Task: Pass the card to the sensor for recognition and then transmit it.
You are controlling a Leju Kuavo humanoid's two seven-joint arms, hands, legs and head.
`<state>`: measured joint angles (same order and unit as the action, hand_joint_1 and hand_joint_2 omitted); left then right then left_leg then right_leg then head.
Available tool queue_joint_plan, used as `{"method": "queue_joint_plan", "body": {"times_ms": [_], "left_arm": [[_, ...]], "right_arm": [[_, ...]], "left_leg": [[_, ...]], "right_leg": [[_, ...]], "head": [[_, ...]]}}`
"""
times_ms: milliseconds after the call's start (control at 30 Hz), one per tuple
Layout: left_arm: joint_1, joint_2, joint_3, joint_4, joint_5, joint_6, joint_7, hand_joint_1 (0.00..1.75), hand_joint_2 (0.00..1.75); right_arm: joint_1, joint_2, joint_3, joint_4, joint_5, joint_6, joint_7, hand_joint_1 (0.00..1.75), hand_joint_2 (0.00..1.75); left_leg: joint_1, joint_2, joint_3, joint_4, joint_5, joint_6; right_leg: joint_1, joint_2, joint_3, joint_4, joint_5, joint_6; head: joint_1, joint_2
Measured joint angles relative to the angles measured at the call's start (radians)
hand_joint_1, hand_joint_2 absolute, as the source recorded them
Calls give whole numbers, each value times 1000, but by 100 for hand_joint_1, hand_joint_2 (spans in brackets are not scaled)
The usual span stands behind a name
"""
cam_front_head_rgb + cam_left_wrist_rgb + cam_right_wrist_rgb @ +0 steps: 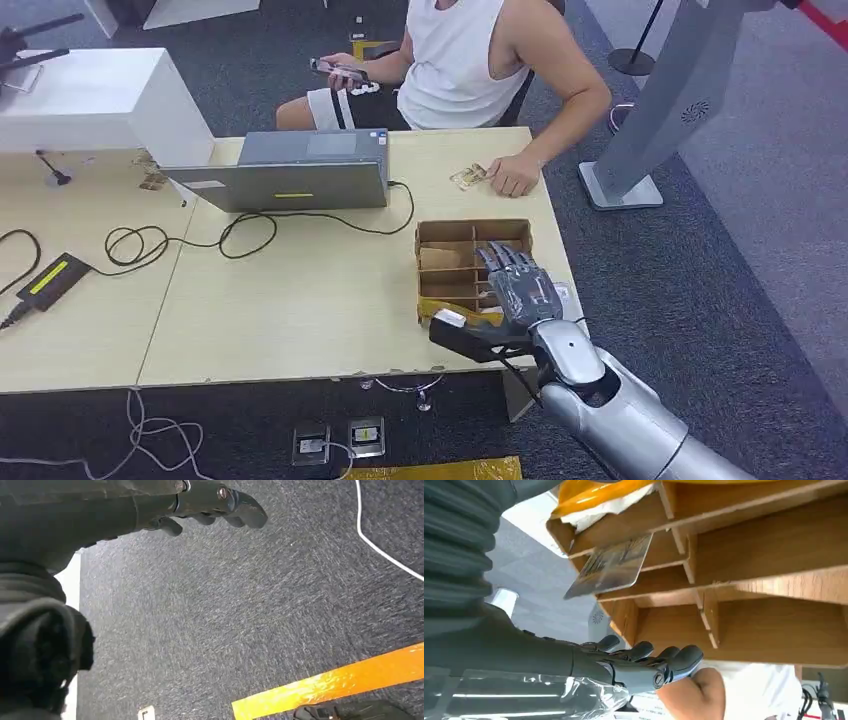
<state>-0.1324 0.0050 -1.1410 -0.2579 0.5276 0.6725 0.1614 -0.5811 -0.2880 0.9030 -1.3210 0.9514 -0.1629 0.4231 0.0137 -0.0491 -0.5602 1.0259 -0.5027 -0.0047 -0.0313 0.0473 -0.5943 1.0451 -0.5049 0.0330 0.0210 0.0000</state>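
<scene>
My right hand (517, 285) hovers over a wooden box (432, 232) with several compartments at the table's right end. Its fingers (649, 662) are stretched out and apart, and hold nothing. A card (611, 565) stands tilted in one compartment, apart from the fingers. The black device (468, 338) with a white label over the table's front edge is the camera mounted on my right wrist. Another card (468, 177) lies on the far side of the table beside a person's hand (517, 180). My left hand (210, 502) hangs above the carpet, fingers loose, with nothing in it.
A seated person (455, 60) across the table holds a phone. A grey laptop (290, 170) with a black cable sits mid-table, a black power adapter (50, 278) at the left, a white box (100, 95) at the far left. A grey stand (650, 130) rises on the right.
</scene>
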Motion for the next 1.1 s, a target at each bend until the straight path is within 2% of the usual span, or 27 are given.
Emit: {"method": "queue_joint_plan", "body": {"times_ms": [1100], "left_arm": [[13,1,0,0,19,6,-5,0,0]], "right_arm": [[-14,14,16,82,-30,-13,17,0,175]], "left_leg": [[0,0,0,0,0,0]], "right_leg": [[0,0,0,0,0,0]], "head": [[0,0]]}}
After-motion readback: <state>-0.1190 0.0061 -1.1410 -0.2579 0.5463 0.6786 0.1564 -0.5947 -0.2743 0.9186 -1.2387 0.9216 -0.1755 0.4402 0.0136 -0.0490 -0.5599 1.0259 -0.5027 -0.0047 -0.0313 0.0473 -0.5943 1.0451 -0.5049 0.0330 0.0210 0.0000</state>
